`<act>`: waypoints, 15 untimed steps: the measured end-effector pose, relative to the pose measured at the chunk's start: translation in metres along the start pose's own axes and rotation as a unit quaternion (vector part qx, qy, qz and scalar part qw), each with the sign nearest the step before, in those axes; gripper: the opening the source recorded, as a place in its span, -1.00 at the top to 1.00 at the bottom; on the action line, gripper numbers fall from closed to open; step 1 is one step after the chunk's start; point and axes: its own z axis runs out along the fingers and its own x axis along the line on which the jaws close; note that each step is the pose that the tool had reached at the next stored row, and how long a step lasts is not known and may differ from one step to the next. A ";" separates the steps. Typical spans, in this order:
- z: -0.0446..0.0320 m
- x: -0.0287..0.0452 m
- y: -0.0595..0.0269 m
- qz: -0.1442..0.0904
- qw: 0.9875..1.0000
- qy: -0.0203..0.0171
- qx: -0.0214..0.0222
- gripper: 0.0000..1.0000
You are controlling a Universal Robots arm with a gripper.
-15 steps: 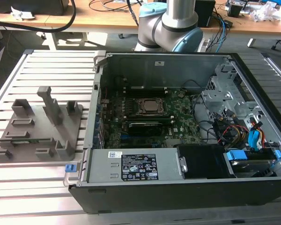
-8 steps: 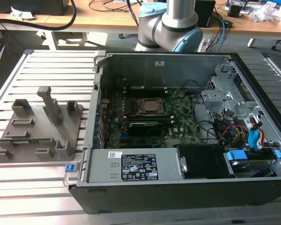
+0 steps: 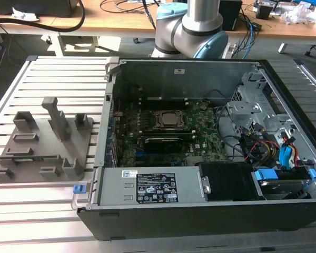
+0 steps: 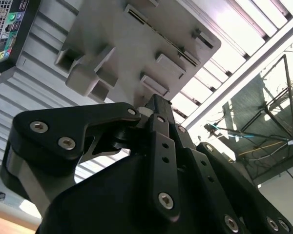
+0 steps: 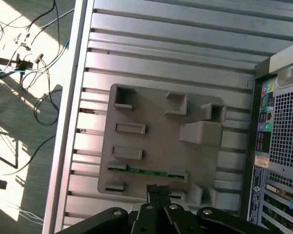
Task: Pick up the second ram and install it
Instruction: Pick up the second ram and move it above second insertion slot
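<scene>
Second ram [image 5: 146,170]: a thin green strip lying in the grey holder tray [image 5: 151,122], with nothing gripping it.
Fingers [image 4: 158,141]: pressed together with nothing between them, in both wrist views.
Gripper [image 5: 158,191]: hangs above the tray with its tips pointing down towards the tray edge next to the stick, clear of both.
Arm [image 3: 192,23]: grey column and blue-capped joint at the upper middle of the exterior frame, behind the open computer case [image 3: 200,221].
Long axis: parallel to the table slats and along the tray's front edge, running side to side across the lower left of the exterior frame.
Tray position: on the exterior view's left, flat on the slatted table [image 3: 42,211]. Its right edge is near the case wall but apart from it.
Room: bare slats surround the tray's other sides. The upright tray posts [image 3: 55,116] stand farther back on the tray than the stick.
</scene>
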 end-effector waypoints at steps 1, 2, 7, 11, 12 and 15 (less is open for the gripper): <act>0.0000 0.0000 0.0000 -0.005 1.000 0.000 0.000 0.79; 0.0000 0.0000 0.0000 -0.009 1.000 0.000 0.000 0.79; 0.0000 0.0000 0.0000 -0.042 0.999 0.002 -0.001 0.79; 0.0000 0.0000 0.0000 -0.067 0.998 0.003 -0.002 0.79; 0.0000 0.0000 0.0000 -0.071 0.997 0.003 -0.002 0.79; 0.0000 0.0000 0.0000 -0.095 0.995 0.004 -0.002 0.79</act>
